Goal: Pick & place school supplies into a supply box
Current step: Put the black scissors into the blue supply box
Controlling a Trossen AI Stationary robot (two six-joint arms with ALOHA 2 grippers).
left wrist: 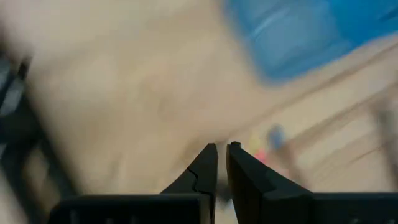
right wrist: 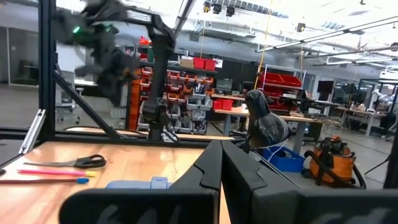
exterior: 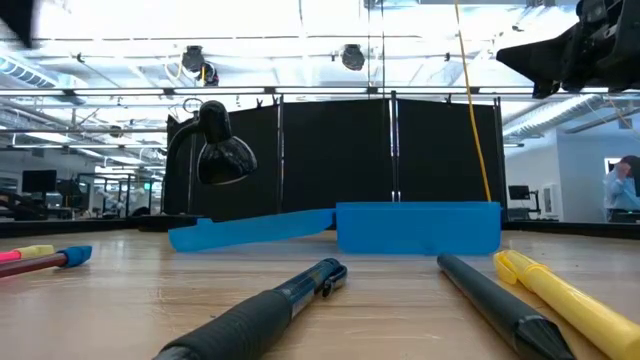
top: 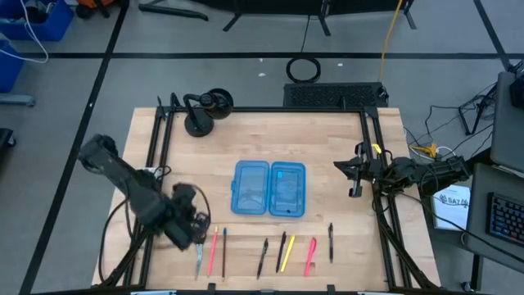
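The supply box (top: 270,188) lies open in the middle of the table, its two blue halves flat side by side; in the low view the box (exterior: 400,228) stands behind the pens. Scissors (top: 199,259), pink pencils (top: 213,252), black pens (top: 262,257) and a yellow one (top: 288,254) lie in a row along the near edge. My left gripper (top: 195,233) is moving fast, well above the table, near the scissors end of that row, shut and empty (left wrist: 221,152). My right gripper (top: 354,172) waits shut at the table's right side, raised (right wrist: 221,163).
A black desk lamp (top: 199,124) stands at the far left corner of the table. A black frame rail (top: 377,164) runs along the right side, another (top: 160,139) along the left. Bare wood lies between the box and the row of pens.
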